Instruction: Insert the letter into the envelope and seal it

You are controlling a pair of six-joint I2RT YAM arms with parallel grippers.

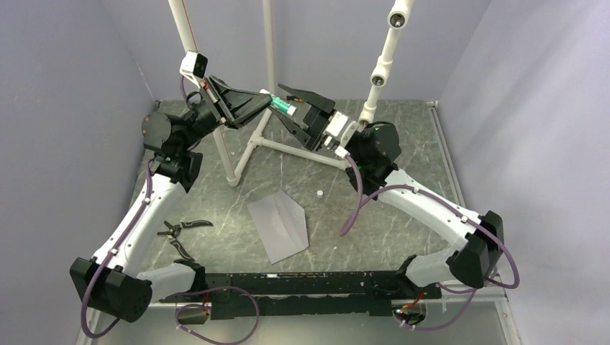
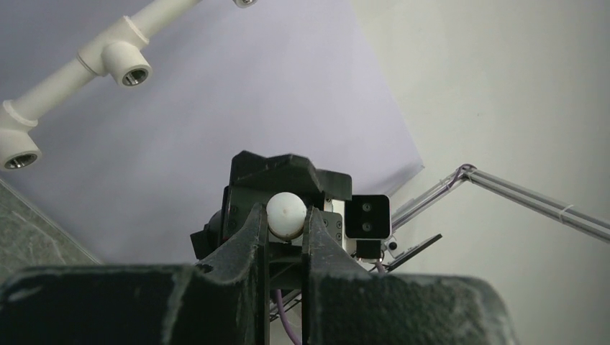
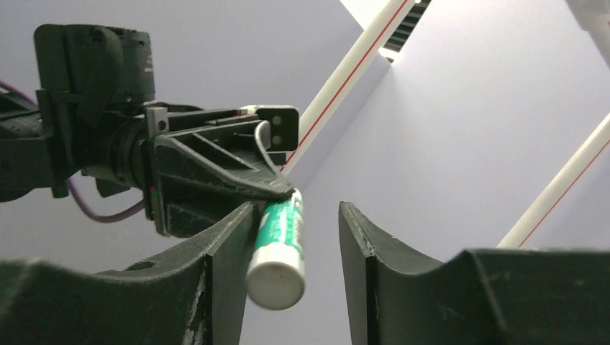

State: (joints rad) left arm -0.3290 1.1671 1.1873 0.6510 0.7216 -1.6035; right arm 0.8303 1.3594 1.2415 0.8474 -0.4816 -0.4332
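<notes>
The pale grey envelope [image 1: 278,227] lies flat on the table near the middle front, its diagonal seams showing. The tan letter is not in view. My left gripper [image 1: 263,98] is raised over the back of the table and is shut on a green and white glue stick [image 1: 283,106]. The stick's white end shows between the left fingers in the left wrist view [image 2: 286,214]. My right gripper [image 1: 293,109] faces the left one and is open. The glue stick's other end [image 3: 280,248] sits between the right fingers, close to the left-hand one.
A white pipe frame [image 1: 248,147] stands at the back of the table under both grippers. A small white cap [image 1: 318,193] lies right of the envelope's far corner. Black-handled pliers [image 1: 180,233] lie at the front left by the left arm.
</notes>
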